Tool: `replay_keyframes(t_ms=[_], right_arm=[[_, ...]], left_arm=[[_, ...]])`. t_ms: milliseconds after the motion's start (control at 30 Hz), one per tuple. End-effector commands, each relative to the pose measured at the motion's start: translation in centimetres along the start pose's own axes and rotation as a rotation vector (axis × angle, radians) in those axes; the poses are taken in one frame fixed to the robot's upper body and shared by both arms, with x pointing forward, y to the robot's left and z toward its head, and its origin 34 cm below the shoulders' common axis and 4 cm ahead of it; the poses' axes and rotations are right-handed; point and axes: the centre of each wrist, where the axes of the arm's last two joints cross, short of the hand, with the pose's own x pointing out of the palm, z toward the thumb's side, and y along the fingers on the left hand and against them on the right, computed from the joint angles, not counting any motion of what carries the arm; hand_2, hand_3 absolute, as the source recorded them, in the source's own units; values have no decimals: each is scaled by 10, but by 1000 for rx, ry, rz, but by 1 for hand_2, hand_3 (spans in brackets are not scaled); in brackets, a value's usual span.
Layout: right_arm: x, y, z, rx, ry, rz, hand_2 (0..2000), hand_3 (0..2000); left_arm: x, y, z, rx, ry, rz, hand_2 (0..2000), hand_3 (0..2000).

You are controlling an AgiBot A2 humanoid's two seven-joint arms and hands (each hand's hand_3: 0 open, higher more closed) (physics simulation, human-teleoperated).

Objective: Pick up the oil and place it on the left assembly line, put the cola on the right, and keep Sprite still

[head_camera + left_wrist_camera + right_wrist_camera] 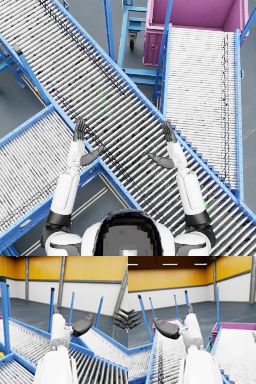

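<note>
A warehouse hall with yellow and white walls and a dark floor holds three blue-framed roller conveyors. The middle conveyor (115,100) runs diagonally beneath both hands. The left assembly line (30,155) lies just outward of the left hand (81,145). The right assembly line (200,90) stretches ahead of and outward from the right hand (168,147), ending at a pink bin (200,15) far beyond its fingertips.

Both hands are released and empty. Their fingers are straight and the thumbs turn toward each other, and they hover above the rollers well apart. The wrist views show the same, with nothing in either palm.

No oil or cola can be made out in any view, but a green bottle, likely the Sprite, shows partly from behind the right forearm. A faint green smudge on the rollers ahead of the left hand's fingertips is too indistinct to name.

The task looks to be at its very start, with nothing picked up and nothing placed. The next move depends on a bottle lying within reach between the hands and on telling which it is. Oil would suit the left hand for a short carry outward, and cola the right hand. A Sprite should be left untouched, so a wrong identification is the main risk.
</note>
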Motion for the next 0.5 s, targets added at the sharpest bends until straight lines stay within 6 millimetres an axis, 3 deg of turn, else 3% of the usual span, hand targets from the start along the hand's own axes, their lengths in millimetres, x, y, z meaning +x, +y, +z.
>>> replay_keyframes(t_ms=[33,500], right_arm=[[0,0,0,0,0,0,0,0],[0,0,0,0,0,0,0,0]], left_arm=[[0,0,0,0,0,0,0,0],[0,0,0,0,0,0,0,0]])
